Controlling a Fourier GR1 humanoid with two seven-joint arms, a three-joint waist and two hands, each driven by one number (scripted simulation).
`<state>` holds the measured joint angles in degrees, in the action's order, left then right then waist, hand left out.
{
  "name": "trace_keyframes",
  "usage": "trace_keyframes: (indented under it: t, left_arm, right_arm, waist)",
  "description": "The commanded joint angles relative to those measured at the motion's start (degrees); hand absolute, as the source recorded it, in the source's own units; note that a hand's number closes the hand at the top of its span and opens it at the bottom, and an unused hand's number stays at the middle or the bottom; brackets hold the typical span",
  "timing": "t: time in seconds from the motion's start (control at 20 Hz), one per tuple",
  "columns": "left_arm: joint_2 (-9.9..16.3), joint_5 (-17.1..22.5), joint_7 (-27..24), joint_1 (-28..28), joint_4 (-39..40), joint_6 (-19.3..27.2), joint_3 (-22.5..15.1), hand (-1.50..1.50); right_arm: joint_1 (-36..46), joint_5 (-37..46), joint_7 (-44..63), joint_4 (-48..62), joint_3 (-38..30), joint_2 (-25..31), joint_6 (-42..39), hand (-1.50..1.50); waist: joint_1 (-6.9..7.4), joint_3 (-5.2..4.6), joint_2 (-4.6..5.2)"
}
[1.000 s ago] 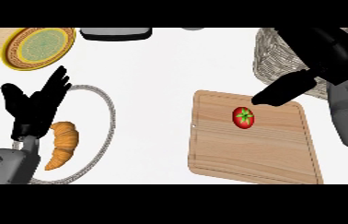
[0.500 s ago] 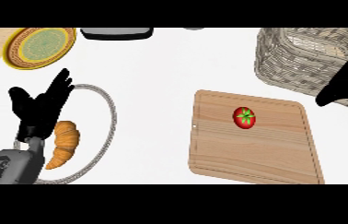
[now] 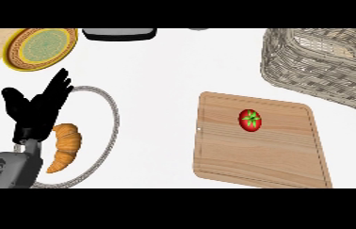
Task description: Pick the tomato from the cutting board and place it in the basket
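Right of centre in the frame, the tomato (image 3: 250, 120) lies on the wooden cutting board (image 3: 259, 157), towards the board's upper middle, its green stalk end facing up. Nothing touches it. The board rests flat on the white worktop (image 3: 167, 72), slightly skewed, filling the lower right. Above it, at the upper right, stands the woven basket (image 3: 306, 68), partly cut off by the frame's right edge and apart from the board.

At the left edge the left hand (image 3: 36, 108) rests released, fingers straight and pointing up and to the right, grasping nothing; its grey forearm comes in from the lower left corner. The hand overlaps the left part of a grey-rimmed plate (image 3: 110, 124), and a croissant (image 3: 64, 145) lies on that plate just beside the wrist. At the upper left sits a yellow plate (image 3: 40, 47) with a greenish middle, and a dark tray (image 3: 118, 33) shows at the upper edge. The right hand is out of view.
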<state>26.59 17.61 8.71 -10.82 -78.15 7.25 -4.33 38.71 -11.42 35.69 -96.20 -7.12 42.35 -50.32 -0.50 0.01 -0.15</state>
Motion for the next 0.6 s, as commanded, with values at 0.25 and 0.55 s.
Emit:
trace_keyframes:
  t: [0.25, 0.55]
  left_arm:
    - [-1.0, -1.7, 3.5, -0.7, -1.6, -0.4, 1.6, 0.00]
    - [-2.1, -2.4, 3.0, 0.1, -3.0, -1.8, 2.0, 0.00]
  right_arm:
    - [-17.7, 14.6, -18.7, -5.2, -3.8, -7.0, 1.5, -1.50]
    - [-22.8, 29.5, -28.8, -4.7, 3.4, -15.2, 13.1, -1.50]
  waist:
    - [0.59, 0.08, 0.23]
    - [1.07, 0.08, 0.24]
